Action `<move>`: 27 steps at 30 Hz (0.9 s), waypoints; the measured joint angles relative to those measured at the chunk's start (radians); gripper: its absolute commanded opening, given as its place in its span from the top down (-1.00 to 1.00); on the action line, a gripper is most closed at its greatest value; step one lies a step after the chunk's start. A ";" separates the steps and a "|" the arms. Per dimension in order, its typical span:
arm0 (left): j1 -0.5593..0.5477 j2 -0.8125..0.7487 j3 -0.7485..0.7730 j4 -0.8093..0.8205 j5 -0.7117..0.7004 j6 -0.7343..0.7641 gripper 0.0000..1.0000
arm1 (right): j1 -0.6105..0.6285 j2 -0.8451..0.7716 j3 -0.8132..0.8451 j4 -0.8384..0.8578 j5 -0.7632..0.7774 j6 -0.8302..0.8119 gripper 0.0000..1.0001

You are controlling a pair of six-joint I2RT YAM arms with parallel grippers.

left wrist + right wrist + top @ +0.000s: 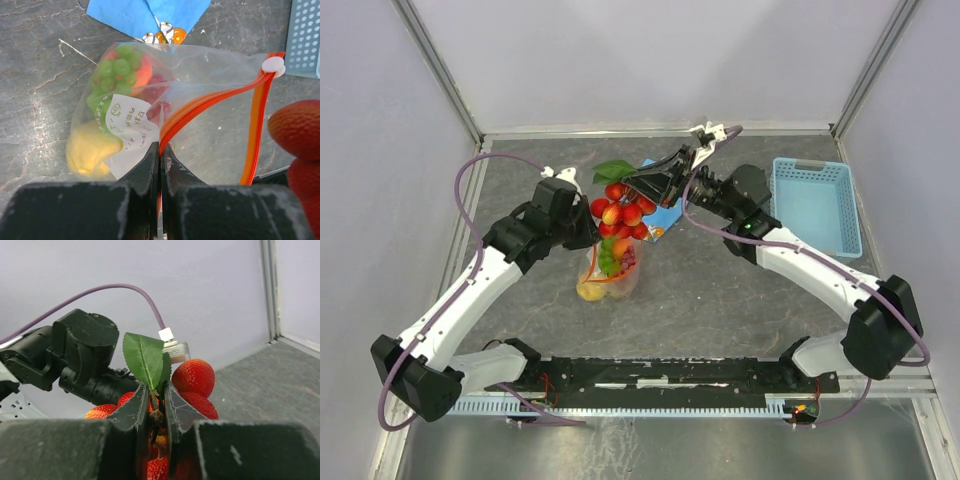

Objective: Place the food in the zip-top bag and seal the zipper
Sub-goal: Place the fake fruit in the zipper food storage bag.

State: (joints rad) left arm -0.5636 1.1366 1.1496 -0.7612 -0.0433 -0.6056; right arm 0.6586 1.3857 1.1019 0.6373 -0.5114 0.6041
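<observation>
The clear zip-top bag (608, 272) hangs upright at the table's middle, holding a yellow lemon (90, 150), green grapes (112, 75) and an orange fruit (143, 72). My left gripper (160, 147) is shut on the bag's red-orange zipper strip (200, 107), and the mouth gapes open with the white slider (273, 65) at its far end. My right gripper (156, 390) is shut on the stem of a bunch of red lychees (622, 213) with green leaves (145, 357). The bunch hangs just above the bag's mouth and also shows in the left wrist view (297, 130).
A blue patterned cloth (660, 215) lies on the grey table behind the bag; it also shows in the left wrist view (145, 15). A light-blue plastic basket (817, 205) stands at the right, near the right wall. White walls enclose the table.
</observation>
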 measured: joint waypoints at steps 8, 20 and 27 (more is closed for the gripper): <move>0.112 -0.027 -0.014 0.026 0.157 -0.034 0.95 | 0.056 0.079 -0.045 0.293 0.011 0.033 0.97; 0.165 -0.043 -0.045 0.039 0.238 -0.066 0.95 | 0.140 0.158 -0.154 0.476 0.089 0.053 0.97; 0.170 -0.043 -0.045 0.039 0.237 -0.069 0.95 | 0.150 0.142 -0.288 0.480 0.141 0.016 0.97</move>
State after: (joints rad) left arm -0.3939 1.0939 1.1049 -0.7223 0.1940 -0.6750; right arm 0.8082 1.5280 0.8139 1.1175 -0.3706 0.6205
